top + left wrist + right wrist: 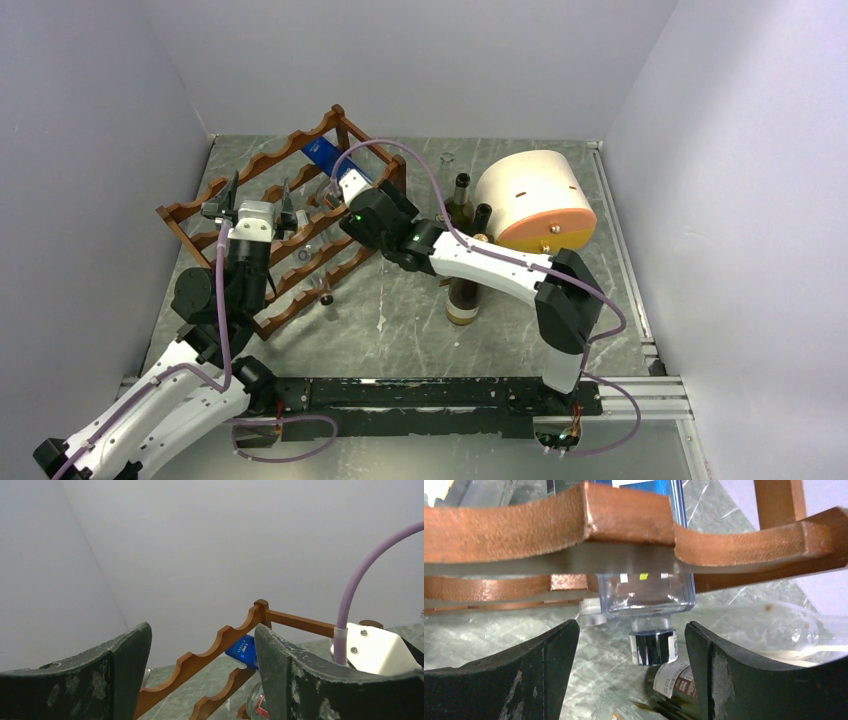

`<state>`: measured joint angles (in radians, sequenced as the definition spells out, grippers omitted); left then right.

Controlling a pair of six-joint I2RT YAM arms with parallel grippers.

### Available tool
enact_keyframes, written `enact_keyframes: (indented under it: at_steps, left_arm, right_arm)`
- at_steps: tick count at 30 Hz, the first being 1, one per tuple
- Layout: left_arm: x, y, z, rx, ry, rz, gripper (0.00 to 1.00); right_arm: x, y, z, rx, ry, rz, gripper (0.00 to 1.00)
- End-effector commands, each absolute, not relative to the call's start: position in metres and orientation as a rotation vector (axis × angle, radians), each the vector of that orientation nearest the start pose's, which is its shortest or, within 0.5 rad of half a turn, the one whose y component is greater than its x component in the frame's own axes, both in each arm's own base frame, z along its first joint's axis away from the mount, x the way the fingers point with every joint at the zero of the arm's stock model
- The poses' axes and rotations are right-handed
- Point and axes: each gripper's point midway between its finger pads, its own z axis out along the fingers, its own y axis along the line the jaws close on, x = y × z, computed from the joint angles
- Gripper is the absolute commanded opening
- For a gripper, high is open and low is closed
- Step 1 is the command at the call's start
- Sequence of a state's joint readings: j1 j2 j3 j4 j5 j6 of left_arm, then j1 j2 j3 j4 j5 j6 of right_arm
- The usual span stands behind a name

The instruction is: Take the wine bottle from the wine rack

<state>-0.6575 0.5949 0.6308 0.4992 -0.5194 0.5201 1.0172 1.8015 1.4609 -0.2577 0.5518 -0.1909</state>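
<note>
Two end effectors [201,630] [631,630], one wine rack [300,303]

**Wine rack** [268,158]: reddish-brown wood with wavy scalloped rails joined by posts, in several tiers. It stands in the upper left of the top view, running diagonally from lower left to upper right.

**Wine bottle** [322,155]: clear, square-shouldered glass with a blue label and a dark cap. It lies in a cradle at the rack's upper-right end. In the right wrist view, its shoulder, neck and cap hang below the scalloped rail at frame centre.
</note>
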Motion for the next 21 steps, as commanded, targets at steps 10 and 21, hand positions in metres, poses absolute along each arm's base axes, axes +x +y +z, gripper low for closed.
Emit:
enact_keyframes:
  at_steps: [10, 21]
  left_arm:
    - [0.259, -0.066, 0.414, 0.154, 1.082, 0.148, 0.77]
    - [0.261, -0.069, 0.413, 0.174, 1.09, 0.143, 0.76]
  right_arm:
    - [0.377, 0.379, 0.193, -0.791, 1.793, -0.042, 0.77]
    - [0.391, 0.395, 0.175, -0.802, 1.805, 0.001, 0.77]
